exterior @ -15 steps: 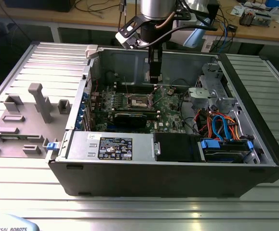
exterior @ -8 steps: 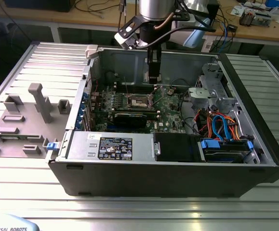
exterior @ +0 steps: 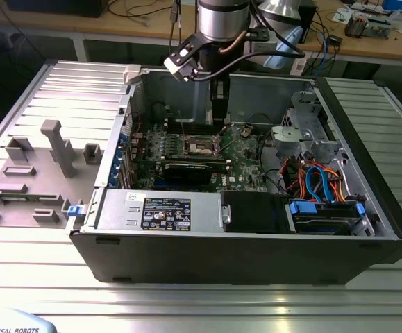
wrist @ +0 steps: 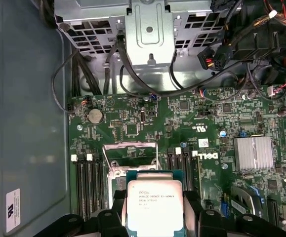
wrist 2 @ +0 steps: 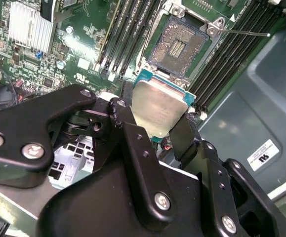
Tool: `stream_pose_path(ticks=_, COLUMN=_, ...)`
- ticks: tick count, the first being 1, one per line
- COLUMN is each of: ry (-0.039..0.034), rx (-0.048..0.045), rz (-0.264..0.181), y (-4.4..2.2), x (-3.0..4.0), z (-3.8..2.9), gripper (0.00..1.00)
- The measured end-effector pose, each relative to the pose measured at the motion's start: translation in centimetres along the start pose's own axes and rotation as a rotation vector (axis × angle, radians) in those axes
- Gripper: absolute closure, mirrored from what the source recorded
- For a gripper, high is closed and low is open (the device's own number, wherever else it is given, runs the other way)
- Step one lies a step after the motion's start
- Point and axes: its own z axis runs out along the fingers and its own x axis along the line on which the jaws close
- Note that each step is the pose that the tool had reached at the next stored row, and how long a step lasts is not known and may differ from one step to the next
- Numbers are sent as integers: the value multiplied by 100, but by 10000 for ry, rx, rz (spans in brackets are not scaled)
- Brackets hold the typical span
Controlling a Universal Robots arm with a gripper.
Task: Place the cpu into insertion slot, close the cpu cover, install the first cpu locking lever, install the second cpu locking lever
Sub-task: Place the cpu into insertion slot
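On the gripper (wrist 2: pixel 153 127), fingers (wrist 2: pixel 133 143) are clamped on the cpu (wrist 2: pixel 160 104) by 2 opp. edges, w/ its metal top showing in both wrist views. The chip is held clear of the board, not seated. The insertion slot (wrist 2: pixel 178 45) sits just past the fingertips on the green mobo (wrist 2: pixel 78 47), open, dark centre bare. The cpu cover (wrist: pixel 132 146) stands raised at the slot's near side, by the fingers. A thin lever rod (wrist 2: pixel 241 33) sticks out beside the slot. Memory slots (wrist 2: pixel 128 29) flank it on both sides.
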Motion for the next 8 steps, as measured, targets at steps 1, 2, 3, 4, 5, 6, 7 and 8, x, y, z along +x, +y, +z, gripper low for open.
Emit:
stream_pose_path(ticks=1, ry=0, rx=0, rz=3, y=-1, x=0, z=11, gripper=46)
stream_pose_path(ticks=2, ry=-1, rx=0, rz=4, y=-1, x=0, z=16, gripper=46)
stream_pose_path(ticks=3, ry=-4, rx=1, rz=4, y=-1, x=0, z=18, gripper=46)
stream_pose_path(ticks=4, ry=-4, rx=2, rz=4, y=-2, x=-1, z=18, gripper=46)
stream_pose_path(ticks=5, ry=-2, rx=1, rz=4, y=-2, x=-1, z=19, gripper=46)
stream_pose_path(ticks=6, ry=-4, rx=0, rz=4, y=-2, x=-1, z=20, gripper=46)
stream_pose_path(ticks=7, ry=-6, rx=-1, rz=3, y=-2, x=0, z=20, gripper=46)
stream_pose_path(ticks=8, ry=-7, rx=0, rz=3, y=-2, x=0, z=20, gripper=46)
